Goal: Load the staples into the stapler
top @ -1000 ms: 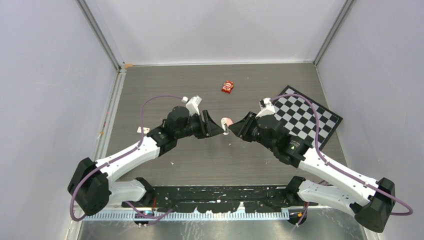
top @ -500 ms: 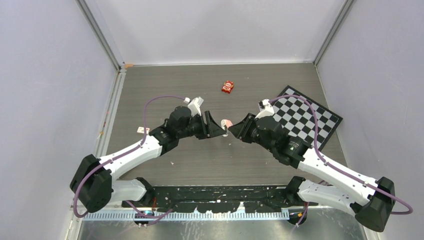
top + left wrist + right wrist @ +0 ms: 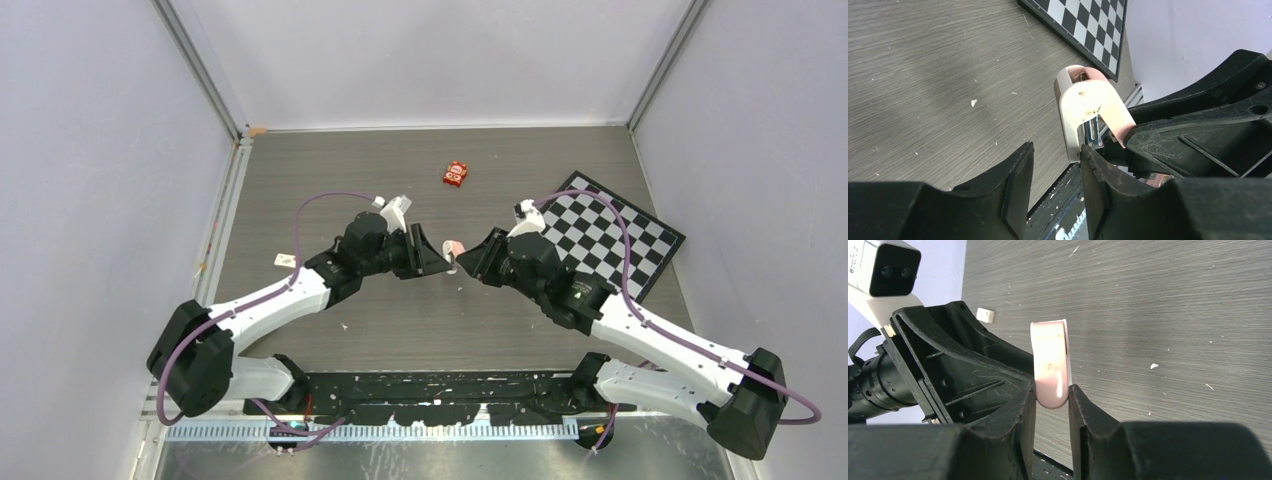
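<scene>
Slowly, the two arms have drawn closer over the last second. The left wrist has slid a little toward the right one, the right has edged to meet it, and their tips now nearly meet above the grey wood-grain desk. Between them stands a small pink-and-white arched plastic piece, which has hardly shifted.

The right gripper has its jaws clamped on the lower end of that piece and holds it upright. The left gripper has its jaws apart. The piece's white edge lies just beside one of its fingers, and I cannot tell whether they touch.

Inside the arch a bit of pale bluish metal glints, perhaps the stapler's channel, perhaps not. I cannot pick out the slim olive-grey stapler as such in any view, nor any silvery staples.

Beyond the pink piece, toward the back wall, lies a small red packet. To its right is a black-and-white chequered board, and well off to its left a tiny white block.

I'd judge this closing-in as the set-up for a two-handed hold. The left jaws look ready to take or brace the piece, and no loading has begun.
</scene>
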Robot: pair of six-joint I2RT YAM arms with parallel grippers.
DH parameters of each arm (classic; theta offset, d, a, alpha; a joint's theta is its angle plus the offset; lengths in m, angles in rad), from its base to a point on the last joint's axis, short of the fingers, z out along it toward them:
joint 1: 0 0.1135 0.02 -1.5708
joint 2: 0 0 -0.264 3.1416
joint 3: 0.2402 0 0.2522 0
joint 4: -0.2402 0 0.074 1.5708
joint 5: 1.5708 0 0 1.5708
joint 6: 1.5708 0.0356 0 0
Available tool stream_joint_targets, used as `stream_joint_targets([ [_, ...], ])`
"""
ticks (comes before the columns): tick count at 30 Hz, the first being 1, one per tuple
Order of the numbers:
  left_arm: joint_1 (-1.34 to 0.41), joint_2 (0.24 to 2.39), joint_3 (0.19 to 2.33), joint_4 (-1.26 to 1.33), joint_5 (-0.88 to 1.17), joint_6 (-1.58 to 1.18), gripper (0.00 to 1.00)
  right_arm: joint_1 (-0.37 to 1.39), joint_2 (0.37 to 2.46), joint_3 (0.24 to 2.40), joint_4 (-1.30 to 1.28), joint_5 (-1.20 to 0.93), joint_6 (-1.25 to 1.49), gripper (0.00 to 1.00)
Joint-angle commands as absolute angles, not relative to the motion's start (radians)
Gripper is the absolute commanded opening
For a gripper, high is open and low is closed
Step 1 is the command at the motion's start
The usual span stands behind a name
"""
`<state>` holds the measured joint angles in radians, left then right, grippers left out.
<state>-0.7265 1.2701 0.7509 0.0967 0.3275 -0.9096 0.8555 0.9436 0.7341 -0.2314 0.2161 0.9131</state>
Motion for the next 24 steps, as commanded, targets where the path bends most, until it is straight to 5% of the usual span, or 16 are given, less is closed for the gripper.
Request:
stream_joint_targets([
  [1,-0.730,1.307,0.783,0.155,0.356,-0.907,0.42,0.863,0.948,0.731,-0.136,0.215,0.911,0.18],
  [10,-0.731,1.350,0.779,0.187,0.369,-0.928,0.51,0.862,0.951,0.727,-0.134,0.218,0.914,0.18],
  [20,-0.732,1.325,0.749,0.235,0.352,-0.917,0.01,0.864,0.946,0.712,-0.144,0.210,0.900,0.25],
  [24,-0.732,1.288,0.726,0.241,0.338,-0.904,0.00,0.863,0.918,0.696,-0.144,0.213,0.870,0.37],
])
